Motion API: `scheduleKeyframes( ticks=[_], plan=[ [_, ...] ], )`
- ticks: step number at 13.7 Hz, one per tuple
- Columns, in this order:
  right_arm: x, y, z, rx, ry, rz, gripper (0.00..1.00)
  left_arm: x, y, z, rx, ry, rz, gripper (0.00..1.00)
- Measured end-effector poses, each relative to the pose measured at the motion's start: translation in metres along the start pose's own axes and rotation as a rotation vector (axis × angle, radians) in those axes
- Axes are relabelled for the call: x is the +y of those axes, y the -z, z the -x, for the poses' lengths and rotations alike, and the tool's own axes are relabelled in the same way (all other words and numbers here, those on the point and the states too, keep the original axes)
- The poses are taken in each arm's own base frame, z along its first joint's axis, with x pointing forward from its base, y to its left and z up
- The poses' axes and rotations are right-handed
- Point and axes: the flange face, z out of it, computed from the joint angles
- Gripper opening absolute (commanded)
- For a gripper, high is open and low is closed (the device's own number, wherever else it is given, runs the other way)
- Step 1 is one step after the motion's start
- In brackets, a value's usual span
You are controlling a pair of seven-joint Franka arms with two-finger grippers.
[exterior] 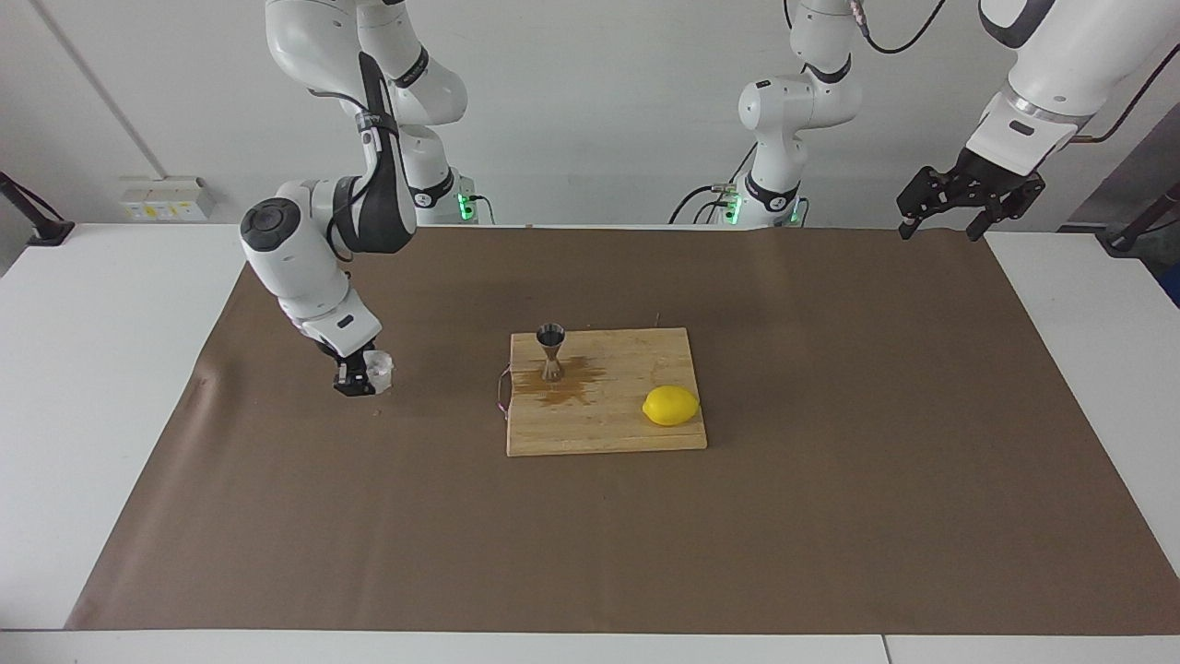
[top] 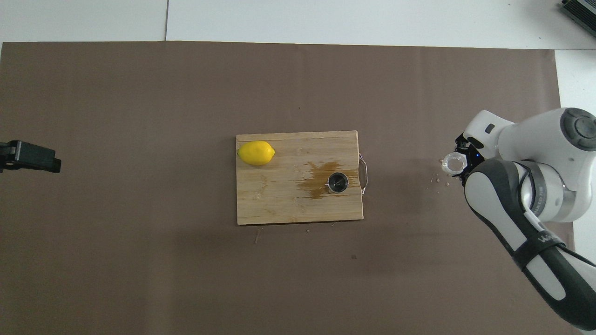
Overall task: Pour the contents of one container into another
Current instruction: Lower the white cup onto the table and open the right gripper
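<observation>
Only readable-ish text: white lettering on the black band of the right arm's forearm [top: 542, 242] in the overhead view, starts "W", rest too small to make out. Wall outlet plate [exterior: 164, 197] in the facing view has yellow stickers, print illegible. No labels, brands or numbers elsewhere.

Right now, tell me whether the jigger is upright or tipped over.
Upright. The jigger stands on its lower cone on the board, mouth up; from overhead its dark round opening faces the camera, with a brown spill around its foot.
</observation>
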Motion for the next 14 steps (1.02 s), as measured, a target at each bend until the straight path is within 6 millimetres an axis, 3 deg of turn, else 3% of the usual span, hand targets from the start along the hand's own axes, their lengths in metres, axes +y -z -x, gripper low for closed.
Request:
scheduleKeyframes(
  ticks=[2,6,7,8,9,10,14],
  plan=[
    [-0.008,-0.009,0.019,0.016,0.028,0.011,0.00,0.000,0.000,0.000,0.000,0.000,0.000,1.00],
    [-0.027,-0.032,0.038,0.034,0.038,0.013,0.00,0.000,0.000,0.000,0.000,0.000,0.000,1.00],
    [-0.029,-0.035,0.039,0.040,0.044,0.017,0.24,0.000,0.000,0.000,0.000,0.000,0.000,1.00],
    [-0.031,-0.037,0.039,0.041,0.048,0.017,0.59,0.000,0.000,0.000,0.000,0.000,0.000,1.00],
    [-0.033,-0.039,0.039,0.042,0.048,0.013,0.84,0.000,0.000,0.000,0.000,0.000,0.000,1.00],
    [-0.035,-0.039,0.038,0.042,0.048,0.012,1.00,0.000,0.000,0.000,0.000,0.000,0.000,1.00],
    [-0.039,-0.036,0.043,0.041,0.038,0.015,1.00,0.000,0.000,0.000,0.000,0.000,0.000,1.00]
  ],
)
